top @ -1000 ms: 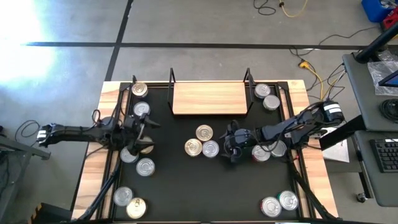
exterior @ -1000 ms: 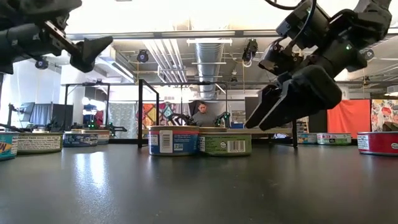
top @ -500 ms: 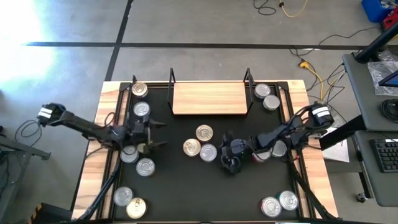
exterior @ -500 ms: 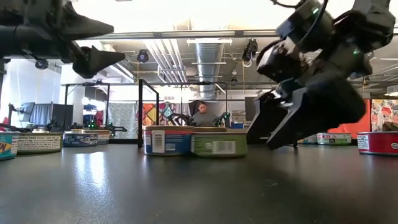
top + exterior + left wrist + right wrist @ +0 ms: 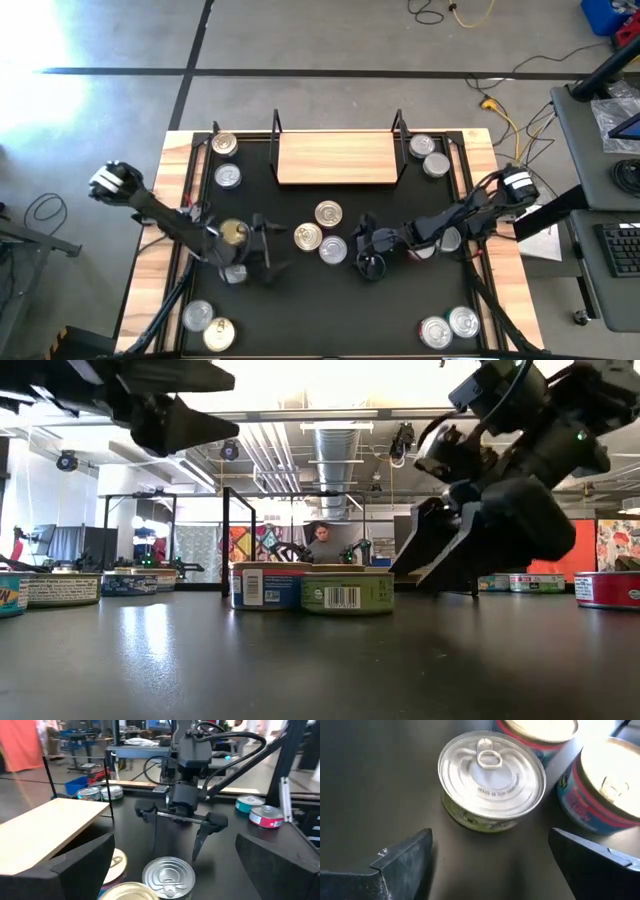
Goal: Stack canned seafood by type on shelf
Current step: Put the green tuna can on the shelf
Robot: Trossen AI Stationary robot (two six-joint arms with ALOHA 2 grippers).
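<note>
Three tins sit bunched at the middle of the counter [image 5: 300, 300]: a gold-lidded one [image 5: 328, 213], another gold-lidded one [image 5: 309, 237] and a silver-lidded green-label tin [image 5: 333, 249] nearest the right gripper [image 5: 367, 252]. That gripper hangs low just beside the green-label tin with its fingers spread wide, gripping nothing; its own camera looks down on that tin's pull-tab lid between the two fingers. The shelf [image 5: 337, 158] at the far side of the counter carries no tins at all; the rest lie scattered on the counter, in pairs by the corners.

Half a second ago the left gripper [image 5: 270, 250] was back by the left-hand tins; it has since swung in toward the middle, fingers apart and empty, facing the right gripper across the cluster. The green-label tin has turned a little, its barcode now facing the low camera.

Part of the left arm covers the tins along the left side, so how many lie under it is hard to say.
</note>
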